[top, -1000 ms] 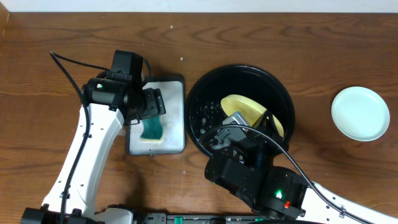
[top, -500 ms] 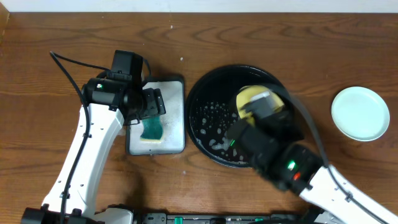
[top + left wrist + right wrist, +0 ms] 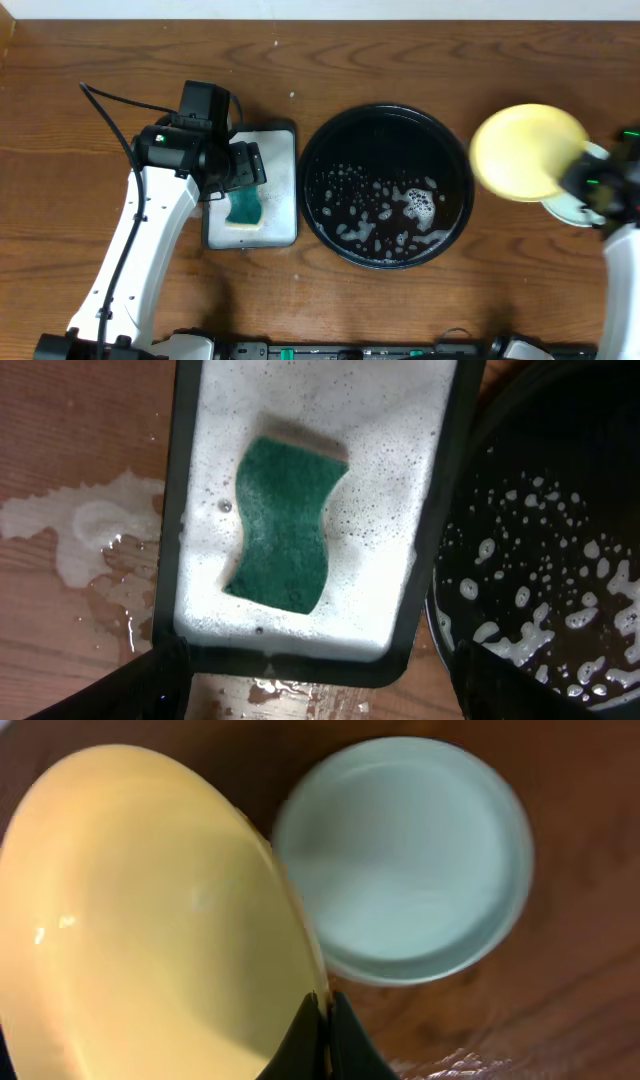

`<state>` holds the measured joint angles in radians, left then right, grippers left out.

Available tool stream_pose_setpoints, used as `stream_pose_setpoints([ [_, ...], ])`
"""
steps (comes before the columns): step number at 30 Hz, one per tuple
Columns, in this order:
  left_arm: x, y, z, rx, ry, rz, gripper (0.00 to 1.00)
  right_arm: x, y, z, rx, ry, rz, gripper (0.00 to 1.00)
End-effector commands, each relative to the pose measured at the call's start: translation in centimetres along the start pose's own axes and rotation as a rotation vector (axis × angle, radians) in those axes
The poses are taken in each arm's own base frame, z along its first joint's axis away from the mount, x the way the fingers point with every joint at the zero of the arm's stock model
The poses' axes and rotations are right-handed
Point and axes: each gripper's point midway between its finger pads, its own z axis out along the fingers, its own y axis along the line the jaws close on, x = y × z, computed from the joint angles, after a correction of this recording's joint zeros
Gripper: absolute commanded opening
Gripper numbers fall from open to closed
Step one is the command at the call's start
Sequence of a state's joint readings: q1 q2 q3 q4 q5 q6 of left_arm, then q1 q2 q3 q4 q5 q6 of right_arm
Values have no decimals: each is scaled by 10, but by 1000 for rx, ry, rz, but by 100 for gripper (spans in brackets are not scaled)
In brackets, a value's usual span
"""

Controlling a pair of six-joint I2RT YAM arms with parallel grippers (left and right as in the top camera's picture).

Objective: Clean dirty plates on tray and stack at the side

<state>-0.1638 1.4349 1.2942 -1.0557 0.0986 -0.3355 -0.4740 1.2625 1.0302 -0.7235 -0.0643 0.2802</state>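
1. The yellow plate [image 3: 150, 910] is hanging tilted in the air off the right side of the tray [image 3: 380, 140], partly over the mint plate [image 3: 410, 860]. It is looking free of red smears on the face turned to the right wrist camera.
2. The right jaws are pinching shut on the yellow plate's rim, with both tips meeting at its lower edge in the right wrist view.
3. The mint plate is lying flat on the bench [image 3: 400, 60], well right of the tray, and its face is showing clean. It seems to be serving as the base of the stack.
4. The tray is holding only suds [image 3: 400, 205] and water, with no plate showing in it.
5. Only two plates are appearing in any view, so I cannot tell where a third is.
6. By my reading, the washing of these two is finished. What is remaining is levelling the yellow plate and setting it onto the mint one.
7. The left jaws are hanging wide open, gripping nothing, over the sponge tray [image 3: 400, 460]. There the green sponge [image 3: 285, 525] is lying in foam.
8. A puddle [image 3: 90, 530] is spreading on the bench beside the sponge tray.
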Motion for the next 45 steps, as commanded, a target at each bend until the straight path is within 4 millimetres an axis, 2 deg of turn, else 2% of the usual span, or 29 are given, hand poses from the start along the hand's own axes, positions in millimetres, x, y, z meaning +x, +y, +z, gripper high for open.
stream_pose_setpoints([
  [1, -1, 1, -3, -3, -7, 8, 83, -4, -46, 25, 1, 64, 256, 1],
  [4, -1, 1, -3, -3, -7, 8, 83, 3, -85, 53, 67, 118, 404, 1],
  [7, -2, 1, -3, -3, -7, 8, 83, 9, -105, 72, 96, 150, 451, 1],
  [8, -2, 1, -3, -3, -7, 8, 83, 9, -110, 77, 101, 150, 461, 9],
  [9, -1, 1, -3, -3, -7, 8, 83, 6, -114, 80, 98, 137, 466, 39],
  [10, -2, 1, -3, -3, -7, 8, 83, 0, -113, 81, 75, 118, 459, 56],
  [11, -2, 1, -3, -3, -7, 8, 83, -7, -107, 79, 27, 99, 440, 60],
  [13, -2, 1, -3, -3, -7, 8, 83, -22, -86, 68, -95, 68, 423, 64],
  [16, -2, 1, -3, -3, -7, 8, 83, -44, -27, 35, -368, 34, 387, 64],
  [17, -2, 1, -3, -3, -7, 8, 84, -48, 20, 1, -539, 17, 298, 63],
  [18, -1, 1, -3, -3, -7, 8, 83, -46, 42, -17, -592, 6, 237, 63],
  [22, -2, 1, -3, -3, -7, 8, 83, -16, 118, -84, -739, -43, -55, 64],
  [23, -2, 1, -3, -3, -7, 8, 83, 3, 145, -113, -794, -68, -173, 65],
  [24, -1, 1, -3, -3, -7, 8, 84, 16, 158, -131, -819, -79, -226, 68],
  [25, -2, 1, -3, -3, -7, 8, 83, 27, 167, -145, -838, -91, -269, 72],
  [26, -2, 1, -3, -3, -7, 8, 83, 38, 175, -160, -853, -107, -314, 99],
  [30, -2, 1, -3, -3, -7, 8, 83, 80, 193, -214, -978, -127, -438, 99],
  [35, -2, 1, -3, -3, -7, 8, 83, 106, 194, -261, -1102, -179, -526, 99],
  [38, -2, 1, -3, -3, -7, 8, 83, 107, 186, -267, -1084, -257, -602, 99],
  [41, -1, 1, -3, -3, -7, 8, 83, 103, 172, -255, -966, -323, -666, 99],
  [43, -1, 1, -3, -3, -7, 8, 83, 96, 160, -237, -847, -343, -656, 99],
  [44, -2, 1, -3, -3, -7, 8, 84, 87, 149, -216, -730, -381, -640, 99],
  [45, -2, 1, -3, -3, -7, 8, 83, 83, 142, -205, -672, -405, -626, 99],
])
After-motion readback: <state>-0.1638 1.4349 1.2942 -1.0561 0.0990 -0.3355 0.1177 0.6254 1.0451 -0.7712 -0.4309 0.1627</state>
